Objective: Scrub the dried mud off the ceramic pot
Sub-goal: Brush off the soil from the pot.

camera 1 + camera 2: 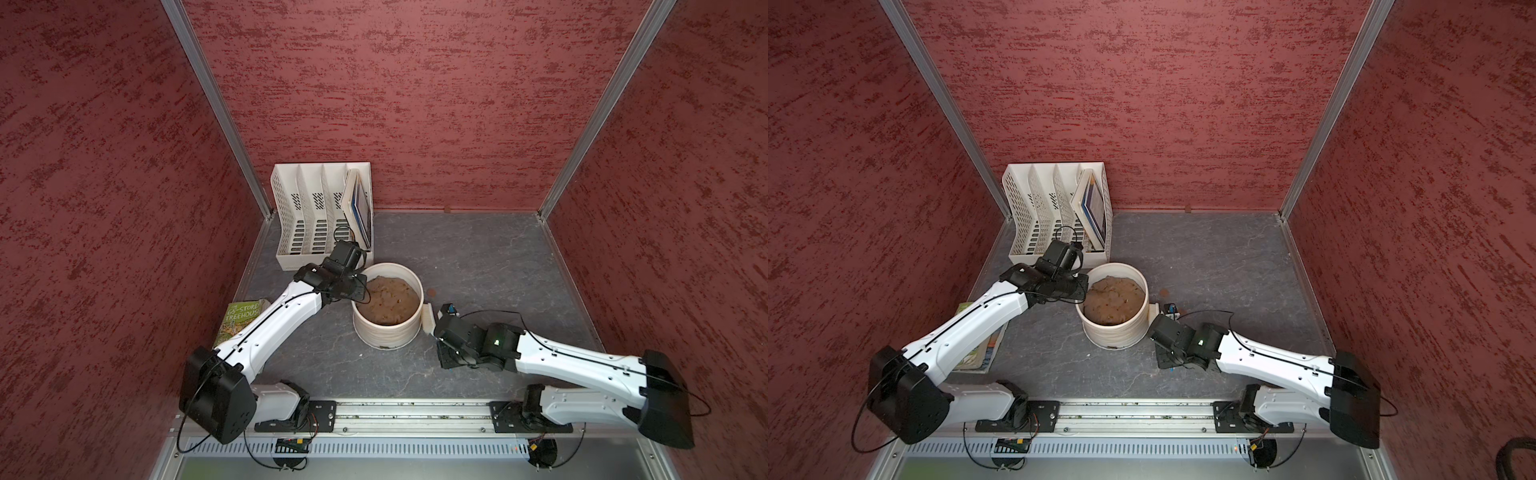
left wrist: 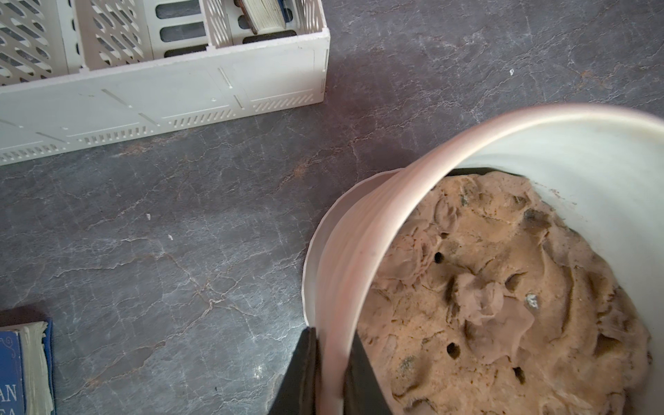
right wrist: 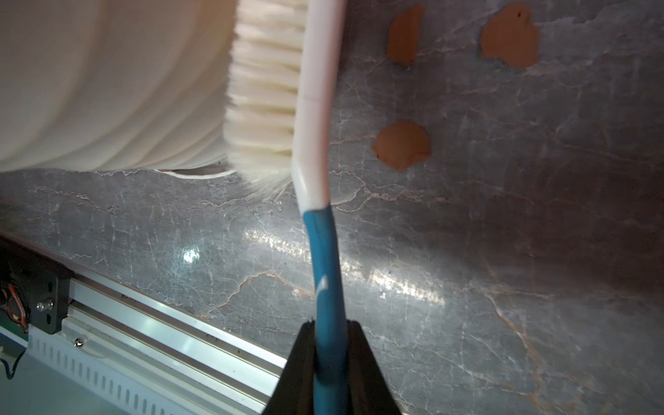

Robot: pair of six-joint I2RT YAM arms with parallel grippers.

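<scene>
The cream ribbed ceramic pot (image 1: 386, 336) stands mid-table, filled with a lumpy brown mound (image 1: 390, 300). My left gripper (image 2: 332, 363) is shut on the pot's rim (image 2: 363, 244), one finger outside and one inside. My right gripper (image 3: 330, 345) is shut on the blue handle of a white brush (image 3: 316, 90). Its bristles (image 3: 264, 107) press against the pot's outer wall (image 3: 107, 90) low on the right side. Three flat reddish-brown flakes of dried mud (image 3: 402, 144) lie on the table beside the brush. One shows in both top views (image 1: 432, 293). The wall in view shows no mud.
A white slotted file rack (image 1: 320, 216) holding books stands at the back left, close behind my left wrist. A green book (image 1: 241, 320) lies by the left wall under my left arm. The metal rail (image 1: 411, 411) runs along the front. Red walls enclose three sides.
</scene>
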